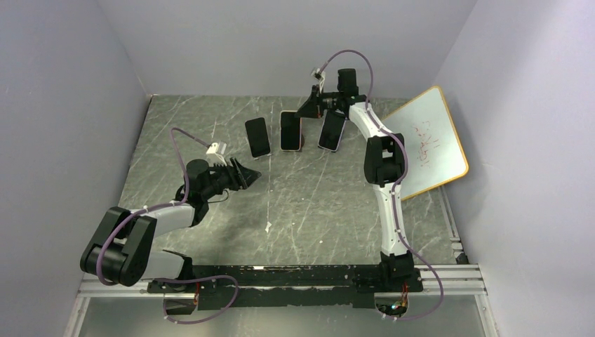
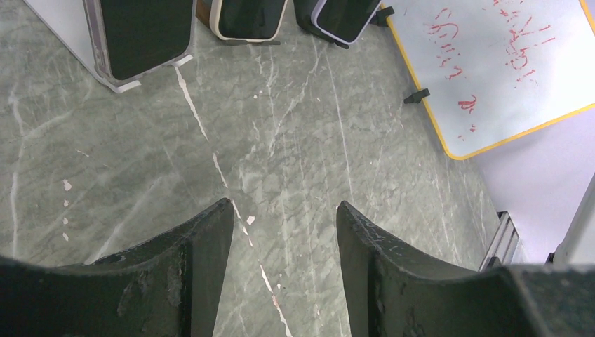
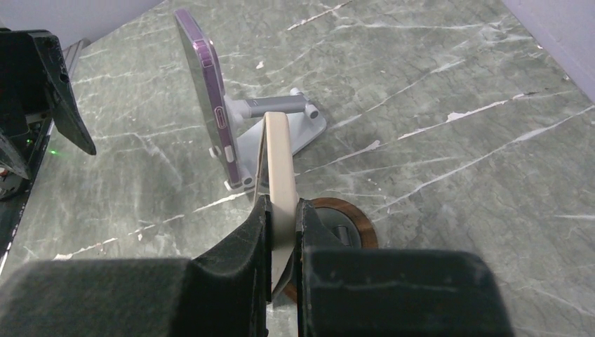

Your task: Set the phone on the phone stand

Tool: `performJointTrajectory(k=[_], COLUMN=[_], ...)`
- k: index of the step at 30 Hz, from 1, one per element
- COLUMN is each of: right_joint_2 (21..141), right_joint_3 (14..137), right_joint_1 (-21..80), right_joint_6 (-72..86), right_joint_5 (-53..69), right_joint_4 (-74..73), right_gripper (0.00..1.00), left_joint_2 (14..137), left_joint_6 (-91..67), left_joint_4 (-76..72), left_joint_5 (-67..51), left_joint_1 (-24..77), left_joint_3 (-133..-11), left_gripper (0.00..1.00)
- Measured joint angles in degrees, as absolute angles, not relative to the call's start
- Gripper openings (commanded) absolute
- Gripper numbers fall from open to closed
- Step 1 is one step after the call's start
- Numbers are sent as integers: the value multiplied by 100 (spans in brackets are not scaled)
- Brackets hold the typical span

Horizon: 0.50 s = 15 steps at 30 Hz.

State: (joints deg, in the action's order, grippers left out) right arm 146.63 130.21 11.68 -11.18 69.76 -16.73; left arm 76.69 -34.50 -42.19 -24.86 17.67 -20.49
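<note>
Because the right gripper [image 3: 281,203] clamps the cream phone [image 3: 277,158] upright over the round stand [image 3: 354,228] at the far side, releasing it unseated could tip it onto the purple phone [image 3: 202,98]; the left gripper [image 2: 282,208] gapes, empty.

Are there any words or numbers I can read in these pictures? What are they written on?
whiteboard: red handwritten marks, too scribbly and blurred to read.
Screens of the left phone, middle phone and right phone: dark, nothing to read.
No other words, numbers or brand names show anywhere.
</note>
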Motion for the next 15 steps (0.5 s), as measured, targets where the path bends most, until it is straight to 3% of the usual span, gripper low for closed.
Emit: performJointTrajectory(k=[15], right_joint_2=[14663], right_joint_3=[12947], right_joint_1=[1094], right_joint_6=[-862], right_joint_5=[7083], right_joint_4=[-1347], right_gripper=[0], left_joint_2=[7677], left_joint_6=[-3494], left_joint_4=[-4281], left_joint_5=[-2528], left_joint_1=[1767], left_joint_3=[-2008], left_gripper=[60])
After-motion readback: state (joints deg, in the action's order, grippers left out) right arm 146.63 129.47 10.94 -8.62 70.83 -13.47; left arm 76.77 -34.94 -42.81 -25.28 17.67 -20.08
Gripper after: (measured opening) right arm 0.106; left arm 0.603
